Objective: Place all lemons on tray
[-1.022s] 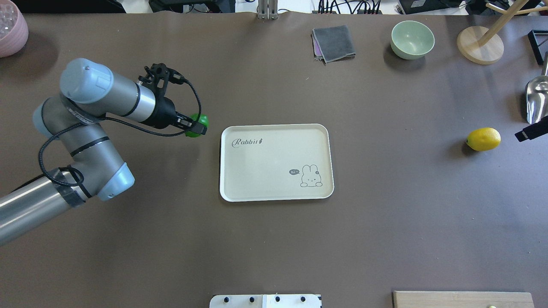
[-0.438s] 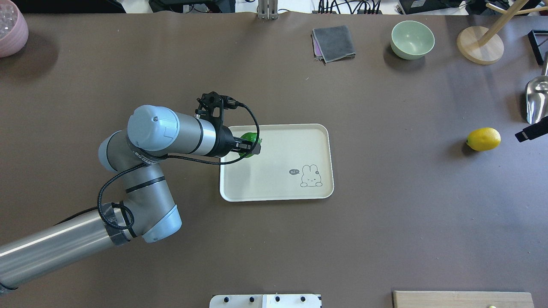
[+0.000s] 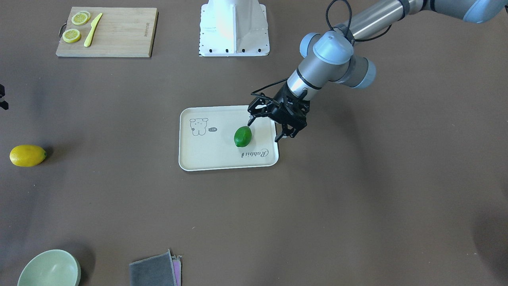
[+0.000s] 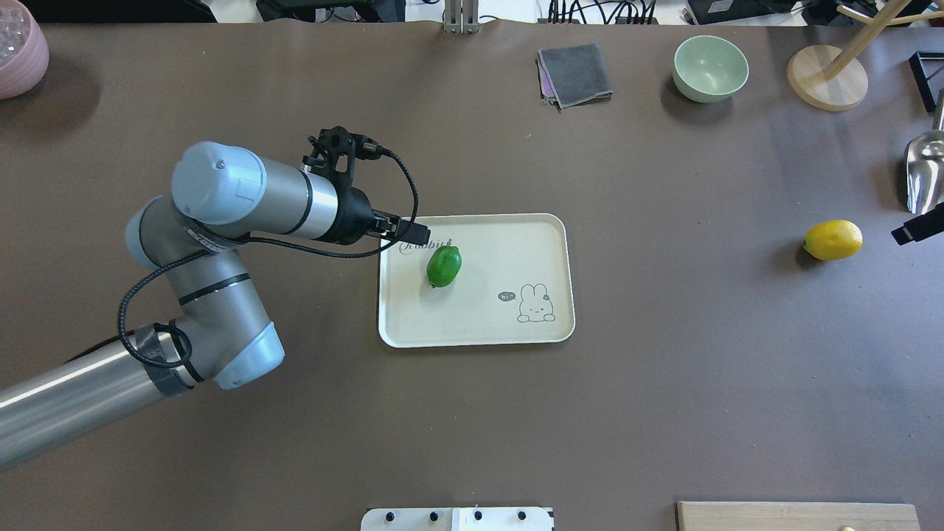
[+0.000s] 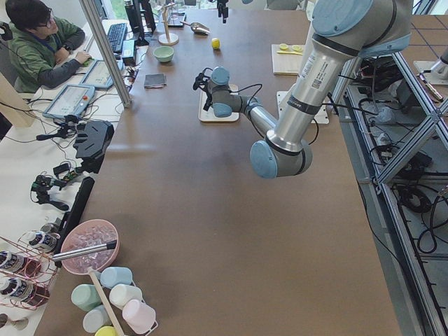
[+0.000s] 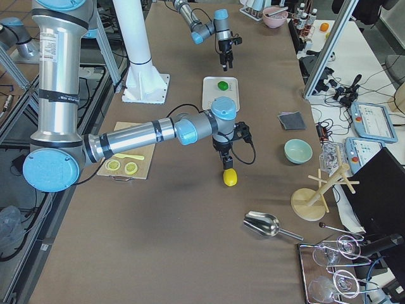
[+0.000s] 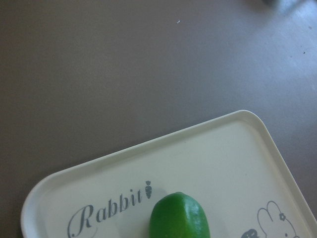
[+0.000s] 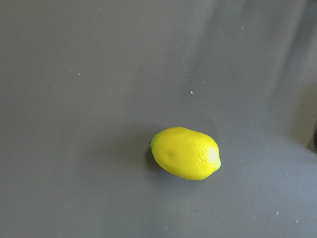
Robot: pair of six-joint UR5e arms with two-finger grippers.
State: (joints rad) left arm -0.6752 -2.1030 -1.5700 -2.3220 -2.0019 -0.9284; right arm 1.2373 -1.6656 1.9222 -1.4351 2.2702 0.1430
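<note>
The green lemon [image 4: 444,265] lies on the cream tray [image 4: 479,321] near its "Rabbit" lettering; it also shows in the front view [image 3: 243,136] and the left wrist view [image 7: 179,218]. My left gripper [image 4: 409,234] is open and empty, just left of the green lemon over the tray's edge; the front view [image 3: 266,128] shows its jaws spread. The yellow lemon [image 4: 833,240] lies on the table far right of the tray and shows in the middle of the right wrist view [image 8: 186,152]. My right gripper [image 4: 914,227] hangs close above it, cut off by the view's edge; it is open.
A green bowl [image 4: 710,68], a grey cloth [image 4: 575,74] and a wooden stand [image 4: 826,77] sit at the far edge. A metal scoop [image 4: 925,173] lies beyond the yellow lemon. A wooden cutting board [image 3: 105,31] holds lemon slices and a yellow knife.
My left gripper carried the green lemon rightward over the tray, let it go and drew back to the left. The green lemon now lies on the tray. The right arm has barely moved.
</note>
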